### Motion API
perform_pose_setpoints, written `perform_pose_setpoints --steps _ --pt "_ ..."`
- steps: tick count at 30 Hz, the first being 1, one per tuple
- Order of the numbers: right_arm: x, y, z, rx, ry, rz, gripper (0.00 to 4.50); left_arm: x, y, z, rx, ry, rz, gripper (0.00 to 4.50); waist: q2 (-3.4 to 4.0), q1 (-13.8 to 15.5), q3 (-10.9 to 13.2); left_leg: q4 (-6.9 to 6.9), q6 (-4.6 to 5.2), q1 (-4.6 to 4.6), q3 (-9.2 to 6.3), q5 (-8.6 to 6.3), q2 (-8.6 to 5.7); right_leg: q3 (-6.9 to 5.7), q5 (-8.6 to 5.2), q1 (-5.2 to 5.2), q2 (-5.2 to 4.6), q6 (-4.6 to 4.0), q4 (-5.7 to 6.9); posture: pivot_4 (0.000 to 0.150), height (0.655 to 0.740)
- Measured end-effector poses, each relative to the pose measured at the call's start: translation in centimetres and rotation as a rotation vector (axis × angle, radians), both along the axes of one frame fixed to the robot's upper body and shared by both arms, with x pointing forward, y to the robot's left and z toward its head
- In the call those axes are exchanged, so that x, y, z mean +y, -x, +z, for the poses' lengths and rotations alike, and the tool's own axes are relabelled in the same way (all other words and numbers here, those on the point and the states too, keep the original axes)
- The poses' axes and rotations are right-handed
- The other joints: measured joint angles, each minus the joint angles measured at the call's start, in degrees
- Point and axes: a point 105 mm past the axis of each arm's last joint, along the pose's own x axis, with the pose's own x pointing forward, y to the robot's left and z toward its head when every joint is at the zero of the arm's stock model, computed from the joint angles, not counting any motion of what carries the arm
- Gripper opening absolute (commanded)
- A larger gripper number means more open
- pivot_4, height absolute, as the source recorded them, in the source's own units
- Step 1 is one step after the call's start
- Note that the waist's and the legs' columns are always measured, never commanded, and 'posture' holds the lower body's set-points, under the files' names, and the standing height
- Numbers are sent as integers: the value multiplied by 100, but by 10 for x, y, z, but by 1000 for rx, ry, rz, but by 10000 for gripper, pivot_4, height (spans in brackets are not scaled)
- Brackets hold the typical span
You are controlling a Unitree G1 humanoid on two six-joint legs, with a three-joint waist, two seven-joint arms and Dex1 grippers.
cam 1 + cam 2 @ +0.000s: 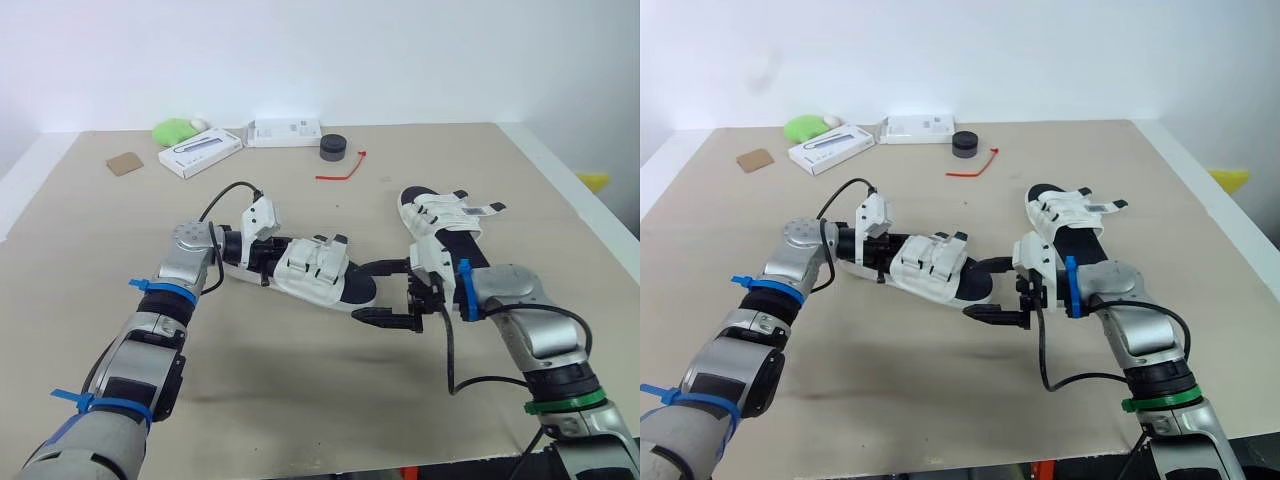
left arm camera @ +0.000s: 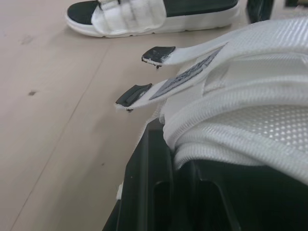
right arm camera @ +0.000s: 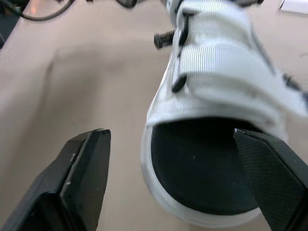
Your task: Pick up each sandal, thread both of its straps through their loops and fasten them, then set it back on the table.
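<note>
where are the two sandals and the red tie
left sandal [image 1: 312, 265], left eye view, on its white straps
right sandal [image 1: 445, 215], left eye view, on its white straps
red tie [image 1: 340, 175], left eye view, on the middle of its length

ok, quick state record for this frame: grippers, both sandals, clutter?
left gripper: shut on held sandal, at its heel end
right gripper: open, one finger on either side of held sandal's toe
strap tips: two stick out free on held sandal; cannot tell if fastened
second sandal: flat on table, on the robot's right, not gripped
far clutter: white box, black round object, red zip tie, cardboard square
</note>
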Motion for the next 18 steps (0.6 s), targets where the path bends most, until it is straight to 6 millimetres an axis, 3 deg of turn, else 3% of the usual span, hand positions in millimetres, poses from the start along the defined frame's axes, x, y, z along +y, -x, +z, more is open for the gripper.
perform_pose_setpoints --steps 3,10,15,18 --pt "4 -2 11 -44 -45 -11 44729 19 -3 3 -30 2 113 0 0 -12 0 0 -2 -12 9 -1 7 7 2 -24 2 -2 10 1500 7400" --pt "47 -20 38 -150 -137 -4 44729 55 -17 3 -115 -35 457 0 0 18 0 4 -49 -68 -4 26 6 -10 39 -81 -6 -25 21 1500 7400" --pt "61 -41 20 -148 -77 -42 44729 116 -39 11 -145 -32 916 0 -1 13 0 4 -53 -72 -1 29 5 -32 56 -85 -41 -28 14 1500 7400" --pt "61 -46 11 -144 -50 -50 44729 136 -44 9 -126 -25 1077 0 0 23 0 3 -57 -86 -10 31 -3 -58 56 -89 -65 -28 13 1500 7400"
